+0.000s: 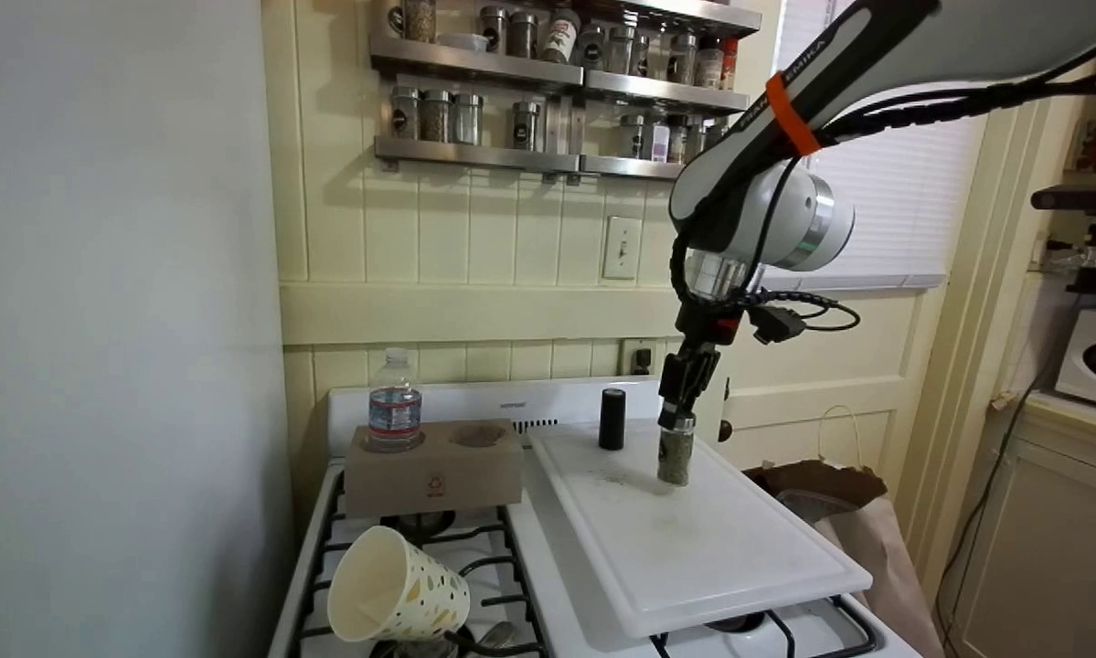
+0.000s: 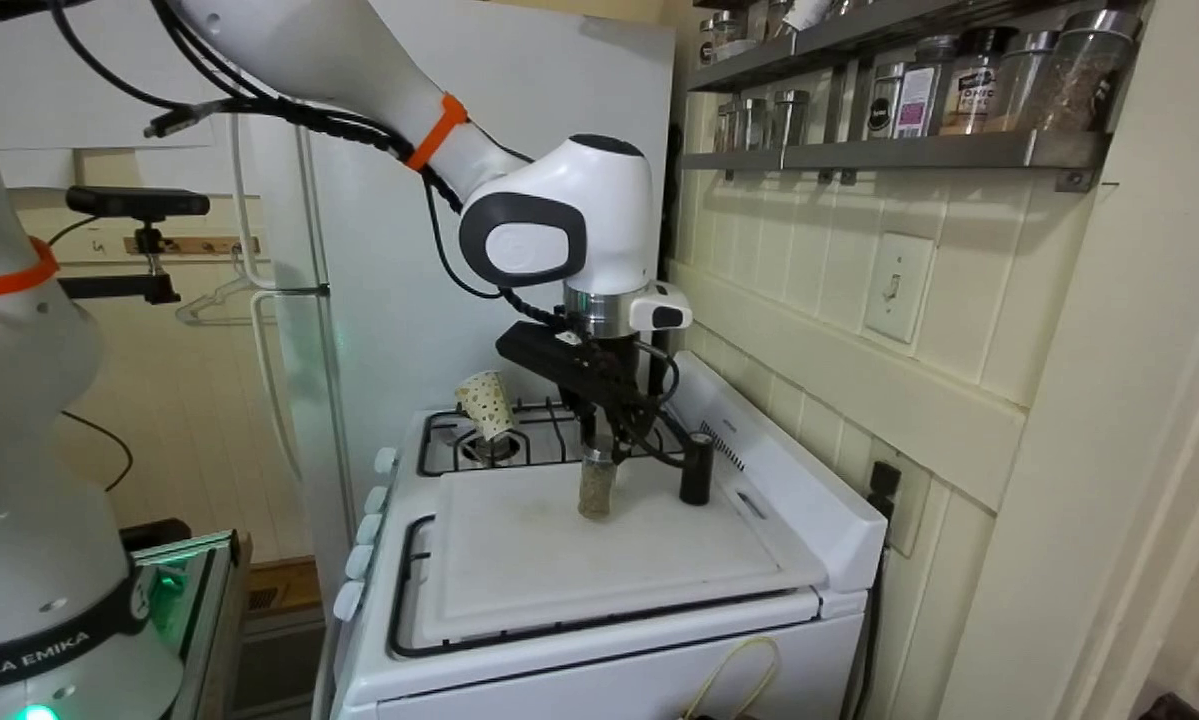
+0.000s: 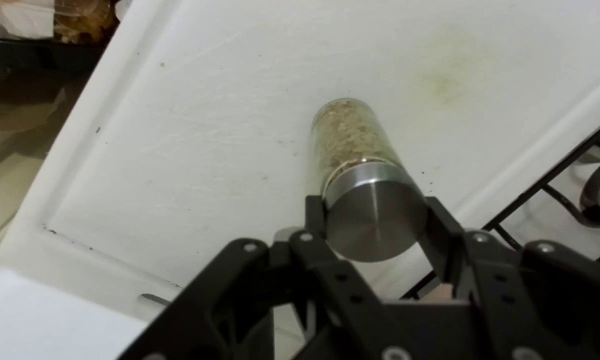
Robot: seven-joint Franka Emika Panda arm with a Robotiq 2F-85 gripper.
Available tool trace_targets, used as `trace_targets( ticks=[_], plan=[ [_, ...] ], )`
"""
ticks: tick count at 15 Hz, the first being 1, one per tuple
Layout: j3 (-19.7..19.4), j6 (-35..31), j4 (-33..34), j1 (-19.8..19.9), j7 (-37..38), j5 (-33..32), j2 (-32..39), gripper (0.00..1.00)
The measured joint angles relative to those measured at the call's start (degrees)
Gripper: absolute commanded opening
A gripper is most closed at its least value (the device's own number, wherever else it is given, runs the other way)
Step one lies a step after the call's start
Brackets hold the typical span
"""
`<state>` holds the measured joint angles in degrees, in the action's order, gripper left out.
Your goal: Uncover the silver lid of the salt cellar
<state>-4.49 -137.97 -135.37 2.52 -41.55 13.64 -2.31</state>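
The salt cellar point(image 3: 349, 131), a small see-through shaker with greenish-tan flakes inside, stands upright on the white cutting board point(image 3: 204, 125). It also shows in both exterior views point(image 1: 675, 464) point(image 2: 595, 492). The silver lid point(image 3: 377, 220) sits on its top; its edge shows in an exterior view point(image 1: 685, 423). My gripper point(image 3: 372, 212) points down from above, with one black finger pad against each side of the lid. The pads appear to touch the lid, so the gripper is shut on it. In both exterior views the gripper point(image 1: 675, 409) point(image 2: 601, 432) partly hides the lid.
A black shaker point(image 1: 612, 419) point(image 2: 697, 470) stands on the board close to the gripper, toward the stove's back panel. A cardboard box point(image 1: 433, 471) with a water bottle point(image 1: 395, 402) and a tilted patterned cup point(image 1: 399, 589) point(image 2: 486, 404) are on the stove. Spice shelves point(image 1: 484, 155) hang on the wall.
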Motion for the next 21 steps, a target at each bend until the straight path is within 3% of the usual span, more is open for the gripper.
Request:
trace_targets(
  ticks=[6,14,16,18,20,21],
  plan=[
    [0.9,-0.1,1.6,-0.1,16.5,-7.9,1.4,0.25],
    [2.0,-7.9,2.0,-0.2,24.9,-10.9,4.0,0.25],
    [2.1,-9.0,2.0,-0.3,25.1,-11.0,4.3,0.75],
    [2.3,-9.3,2.0,-0.3,25.2,-10.9,4.5,0.80],
    [2.5,-9.4,2.0,-0.3,25.2,-10.9,4.5,0.95],
    [2.5,-9.4,2.1,-0.3,25.2,-10.9,4.5,0.94]
  ],
)
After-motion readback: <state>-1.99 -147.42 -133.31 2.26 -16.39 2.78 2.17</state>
